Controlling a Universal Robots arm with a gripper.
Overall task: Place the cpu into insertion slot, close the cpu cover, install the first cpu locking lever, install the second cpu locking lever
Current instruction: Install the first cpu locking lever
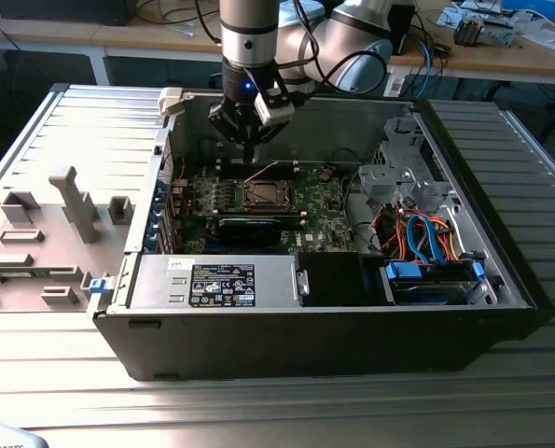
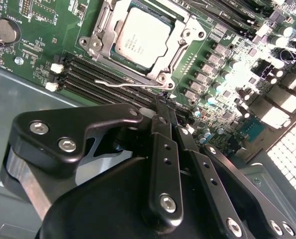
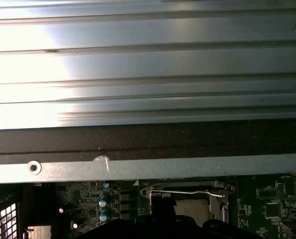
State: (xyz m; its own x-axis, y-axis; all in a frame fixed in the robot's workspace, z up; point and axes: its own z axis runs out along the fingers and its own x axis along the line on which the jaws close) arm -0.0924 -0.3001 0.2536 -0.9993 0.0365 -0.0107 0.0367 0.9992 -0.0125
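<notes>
Your gripper [image 2: 162,107] has its fingers pressed together, holding nothing, just beside the slot [image 2: 140,40] on the green board [image 2: 48,45]. You have open room above the slot. The chip [image 2: 140,37] lies flat in the slot, silver-grey, with the cover [image 2: 185,32] shut around it. A thin lever [image 2: 123,84] sticks out beside it.

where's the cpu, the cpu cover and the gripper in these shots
cpu [image 2: 140,37], second wrist view, middle of its silver-grey top.
cpu cover [image 2: 184,31], second wrist view, frame edge beside the chip.
gripper [image 2: 163,110], second wrist view, between the black fingertips, near the memory slots.
</notes>
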